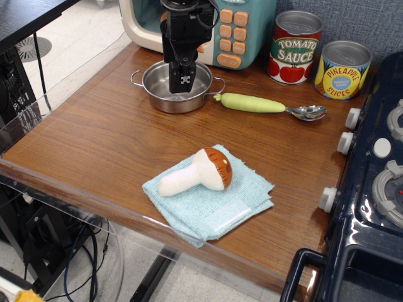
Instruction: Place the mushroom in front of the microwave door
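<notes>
Wood-grain bench [113,145] beside a dark toy stove [371,189], with a cream-and-teal microwave [245,25] at the back edge. A soft mushroom [200,172] lies on its side on a folded light-blue cloth [214,201] near the front of the bench, brown-orange cap pointing right, thick cream stem pointing left — well apart from the claw [182,80], which hangs over a small steel pot [176,88] just in front of the microwave door [148,25]. Whether the claw is open or closed cannot be told; its fingers read as one dark block from this angle, and nothing is seen held in it.

Risks, as judged: the pot occupies much of the space before the door, so a release there may drop the mushroom into the pot or against its rim. The plush stem is likely to compress and slip under a narrow grip, and the rounded cap offers a poor hold. A low descent may pinch the cloth along with the toy and drag it. A green-handled spoon [271,105] and two cans [318,53] stand right of the pot; a wide carry path could knock them.
</notes>
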